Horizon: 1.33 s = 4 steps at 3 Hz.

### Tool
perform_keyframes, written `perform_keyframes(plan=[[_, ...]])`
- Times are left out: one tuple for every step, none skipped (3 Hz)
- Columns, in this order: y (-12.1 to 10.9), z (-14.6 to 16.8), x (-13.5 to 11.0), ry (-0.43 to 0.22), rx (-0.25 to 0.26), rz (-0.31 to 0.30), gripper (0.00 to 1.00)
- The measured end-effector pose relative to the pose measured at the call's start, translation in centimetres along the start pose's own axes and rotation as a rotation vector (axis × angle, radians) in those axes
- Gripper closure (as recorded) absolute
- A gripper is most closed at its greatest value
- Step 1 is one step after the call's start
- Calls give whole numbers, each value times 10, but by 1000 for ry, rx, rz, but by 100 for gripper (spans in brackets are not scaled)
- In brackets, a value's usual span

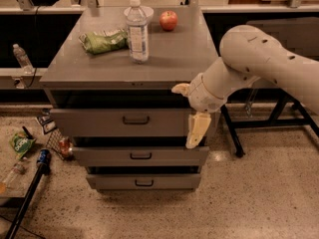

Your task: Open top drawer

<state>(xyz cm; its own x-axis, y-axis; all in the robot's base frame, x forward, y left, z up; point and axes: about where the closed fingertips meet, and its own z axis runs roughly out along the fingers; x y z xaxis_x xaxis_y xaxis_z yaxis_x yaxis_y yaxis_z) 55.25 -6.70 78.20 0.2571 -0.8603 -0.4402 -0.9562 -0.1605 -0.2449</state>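
Observation:
The top drawer (99,122) is the widest grey front, just under the cabinet top, with a small dark pull (135,119) at its centre. Two narrower drawer fronts (141,156) sit below it. My gripper (189,109) is at the right end of the top drawer's front, well right of the pull. It is open and empty: one pale finger (180,88) points left at the cabinet top's edge, the other (198,129) hangs down over the drawer's right end. The white arm (249,59) reaches in from the right.
On the cabinet top (174,59) stand a water bottle (138,31), a red apple (169,20) and a green snack bag (103,40). Litter, a green packet (21,144) and a dark pole (30,193) lie on the floor at left. Black table legs (234,133) stand right.

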Motion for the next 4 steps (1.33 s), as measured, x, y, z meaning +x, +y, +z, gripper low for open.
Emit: perform_keyframes(plan=[[-1,11,21,-4,15,72,0],[-6,24,53,38,17,138,0],[-10,31,70,67,16,155,0],[-21,45,85,95,-10,136,0]])
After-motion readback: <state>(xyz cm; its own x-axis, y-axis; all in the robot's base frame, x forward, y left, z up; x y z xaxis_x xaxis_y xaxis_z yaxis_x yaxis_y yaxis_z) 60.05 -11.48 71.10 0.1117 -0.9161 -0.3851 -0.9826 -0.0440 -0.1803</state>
